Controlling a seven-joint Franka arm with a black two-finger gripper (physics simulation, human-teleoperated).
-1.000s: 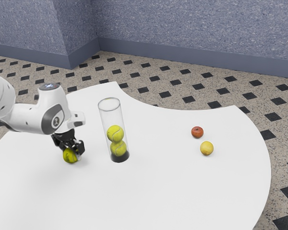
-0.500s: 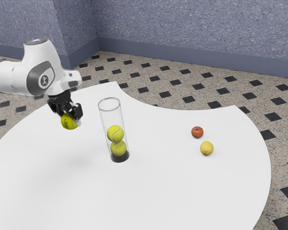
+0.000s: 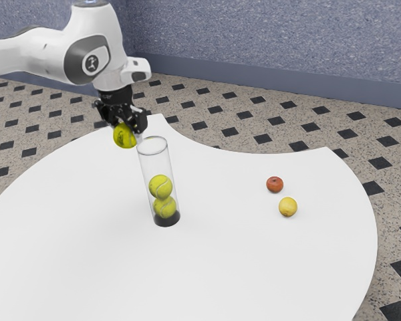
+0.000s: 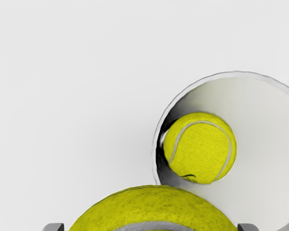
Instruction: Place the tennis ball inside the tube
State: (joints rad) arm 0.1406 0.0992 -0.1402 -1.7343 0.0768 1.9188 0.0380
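Currently, your gripper is clasping the ball from both sides, its fingers standing a ball's width apart. You're holding it clear of the table, outside the tube but close to its mouth. Inside, two yellow balls are resting one above the other. Well apart from these, a red fruit is lying near a yellow one.

White rounded table is running off exterior view's lower edge, white jointed arm off its left. Wrist view's edges are cutting held yellow-green felt ball and clear cylindrical tube; there, upper yellow-green ball is hiding lower yellow-green ball.
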